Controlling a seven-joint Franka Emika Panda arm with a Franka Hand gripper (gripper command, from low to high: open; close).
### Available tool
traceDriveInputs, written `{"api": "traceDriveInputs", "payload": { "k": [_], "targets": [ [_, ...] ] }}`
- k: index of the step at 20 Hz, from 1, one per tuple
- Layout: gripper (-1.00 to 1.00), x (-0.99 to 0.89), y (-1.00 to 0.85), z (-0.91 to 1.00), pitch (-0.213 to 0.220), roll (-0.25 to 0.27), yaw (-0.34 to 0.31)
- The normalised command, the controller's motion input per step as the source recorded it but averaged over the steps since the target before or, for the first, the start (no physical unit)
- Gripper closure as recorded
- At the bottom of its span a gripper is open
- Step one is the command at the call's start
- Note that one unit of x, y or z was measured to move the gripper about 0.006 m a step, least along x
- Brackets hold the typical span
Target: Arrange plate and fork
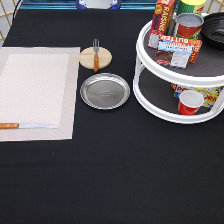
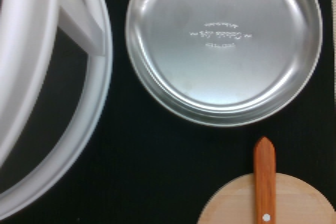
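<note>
The silver plate (image 1: 105,91) lies on the black table just right of the placemat, near the middle of the exterior view. The fork (image 1: 96,53) rests across a round wooden coaster (image 1: 95,58) just above the plate, tines pointing to the exterior view's top. In the wrist view the plate (image 2: 225,60) fills the upper part and the fork's wooden handle (image 2: 264,180) lies on the coaster (image 2: 270,200). The gripper does not show in the exterior view.
A beige placemat (image 1: 37,92) lies at the exterior view's left with a wooden-handled knife (image 1: 27,125) on its lower edge. A white two-tier turntable (image 1: 150,97) with boxes, a can and a red cup stands at the right; its rim shows in the wrist view (image 2: 45,100).
</note>
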Motion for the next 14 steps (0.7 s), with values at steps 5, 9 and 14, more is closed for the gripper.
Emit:
{"api": "traceDriveInputs", "payload": {
  "k": [5, 9, 14],
  "targets": [
    [-1.00, 0.14, -0.15, 0.01, 0.004, 0.023, 0.000],
    [-1.00, 0.47, -0.39, 0.11, 0.010, 0.053, 0.000],
    [-1.00, 0.81, -0.40, 0.14, 0.039, 0.044, 0.008]
  ]
}}
